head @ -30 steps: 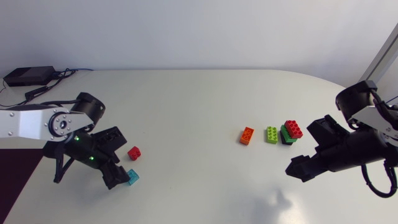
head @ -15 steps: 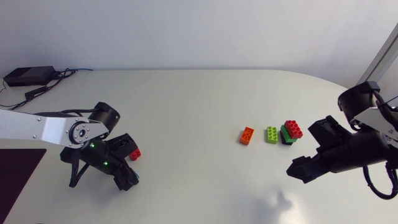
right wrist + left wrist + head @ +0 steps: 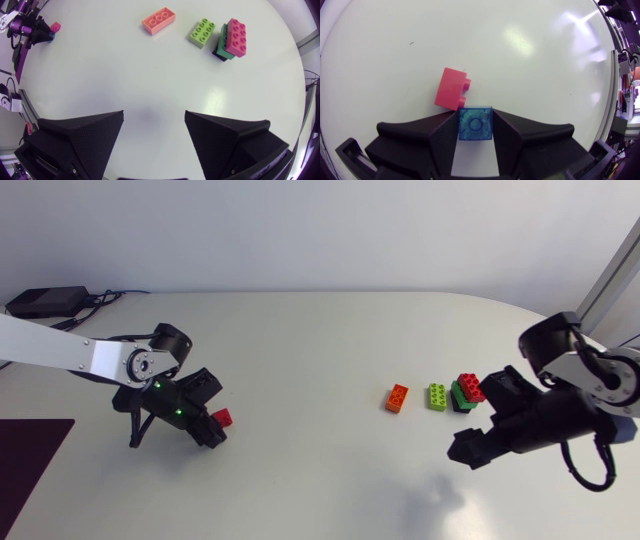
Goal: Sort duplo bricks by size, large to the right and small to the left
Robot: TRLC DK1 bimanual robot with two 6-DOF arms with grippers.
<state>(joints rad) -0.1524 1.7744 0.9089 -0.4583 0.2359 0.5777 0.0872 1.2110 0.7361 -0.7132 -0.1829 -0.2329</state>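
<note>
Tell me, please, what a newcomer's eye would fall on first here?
Likely the left gripper, shut on a translucent blue brick right beside a small red brick. Next, the large bricks ahead of the open right gripper: an orange brick, a light green brick, and a large red brick atop a dark green brick.

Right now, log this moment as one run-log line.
left gripper: shut on blue brick, beside small red brick | right gripper: open, empty | orange brick, green brick, brick stack: table's right

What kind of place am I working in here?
Likely a robotics lab bench: plain white table, left arm and right arm at its sides, toy bricks like the orange brick.
</note>
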